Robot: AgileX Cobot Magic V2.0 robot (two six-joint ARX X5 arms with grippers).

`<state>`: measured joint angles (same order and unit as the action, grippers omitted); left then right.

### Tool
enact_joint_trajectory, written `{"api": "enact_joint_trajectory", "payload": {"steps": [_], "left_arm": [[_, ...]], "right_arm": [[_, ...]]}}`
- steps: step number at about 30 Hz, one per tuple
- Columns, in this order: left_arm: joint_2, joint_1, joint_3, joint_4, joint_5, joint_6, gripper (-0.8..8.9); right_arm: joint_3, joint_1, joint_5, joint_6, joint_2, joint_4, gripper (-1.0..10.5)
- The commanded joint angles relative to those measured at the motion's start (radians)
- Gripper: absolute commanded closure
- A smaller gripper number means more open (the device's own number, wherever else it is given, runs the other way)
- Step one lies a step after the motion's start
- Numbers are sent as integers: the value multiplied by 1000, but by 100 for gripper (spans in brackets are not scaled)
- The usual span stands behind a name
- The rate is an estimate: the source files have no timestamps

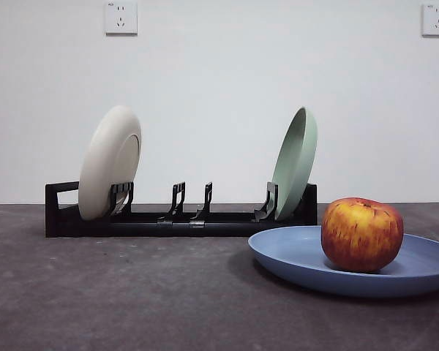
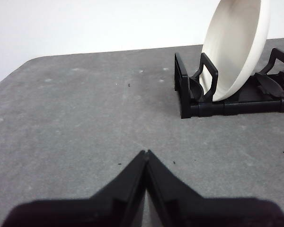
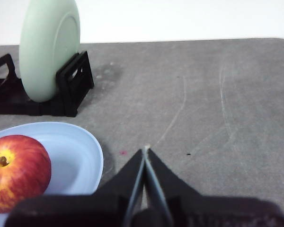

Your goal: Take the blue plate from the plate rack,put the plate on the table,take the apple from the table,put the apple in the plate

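Two plates stand upright in the plate rack (image 1: 179,219), a beige plate (image 1: 110,161) at the end with the squared loop handle and a pale green plate (image 1: 295,161) at the other end, with bare prongs between them. The rack lies across the back part of the desk (image 1: 117,292), close to the white wall. The blue plate (image 1: 300,259) lies flat on the desk in front of the rack's green-plate end, apart from the rack, and the apple (image 1: 361,234) sits inside it, stem dimple up, resting on the plate's shallow floor. In the left wrist view the left gripper (image 2: 146,153) has its two black jaws pressed together tip to tip with nothing between them; it hangs over bare desk, well apart from the handle end of the rack and the beige plate. In the right wrist view the right gripper (image 3: 146,149) likewise has its jaws closed to a point and holds nothing; it is just beside the rim of the blue plate, with the apple near it and the green plate farther off. Neither arm shows in the front view.
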<state>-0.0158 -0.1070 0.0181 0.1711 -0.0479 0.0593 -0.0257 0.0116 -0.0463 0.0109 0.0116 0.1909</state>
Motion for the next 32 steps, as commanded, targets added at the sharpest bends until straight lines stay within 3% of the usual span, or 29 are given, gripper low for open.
{"api": "enact_joint_trajectory", "payload": {"steps": [1, 32], "left_arm": [[0, 3, -9, -4, -5, -5, 817], [0, 3, -9, -4, -5, -4, 817]], "right_arm": [[12, -2, 20, -4, -4, -6, 946], [12, -2, 24, -11, -3, -10, 946]]}}
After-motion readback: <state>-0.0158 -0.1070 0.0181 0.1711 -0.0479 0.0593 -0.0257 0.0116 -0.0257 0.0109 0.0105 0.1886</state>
